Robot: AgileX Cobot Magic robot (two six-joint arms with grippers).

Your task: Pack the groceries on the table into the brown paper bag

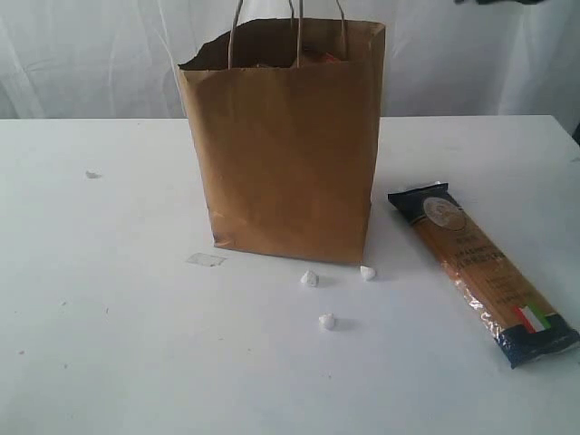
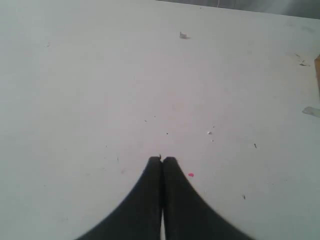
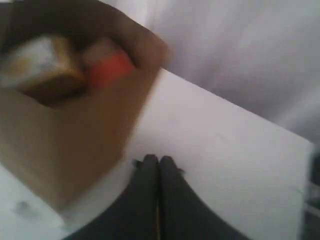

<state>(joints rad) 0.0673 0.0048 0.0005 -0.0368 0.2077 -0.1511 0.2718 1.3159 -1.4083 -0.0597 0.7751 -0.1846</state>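
Observation:
The brown paper bag [image 1: 288, 145] stands upright mid-table with its string handles up. In the right wrist view the brown paper bag [image 3: 75, 125] shows blurred from above, with packed groceries inside: a pale-labelled item [image 3: 40, 62] and something orange-red [image 3: 110, 65]. A long spaghetti packet [image 1: 480, 272] lies flat on the table [image 1: 109, 299] to the bag's right. My right gripper [image 3: 159, 159] is shut and empty, moving fast, high up to the bag's right. My left gripper [image 2: 162, 159] is shut and empty over bare tabletop. Only a blurred bit of my right arm shows in the exterior view, at the top right edge.
Three small white crumbs [image 1: 310, 278] lie in front of the bag. A clear scrap of tape [image 1: 206, 260] lies at its front left corner. Another speck [image 1: 91, 174] sits at far left. A white curtain hangs behind the table.

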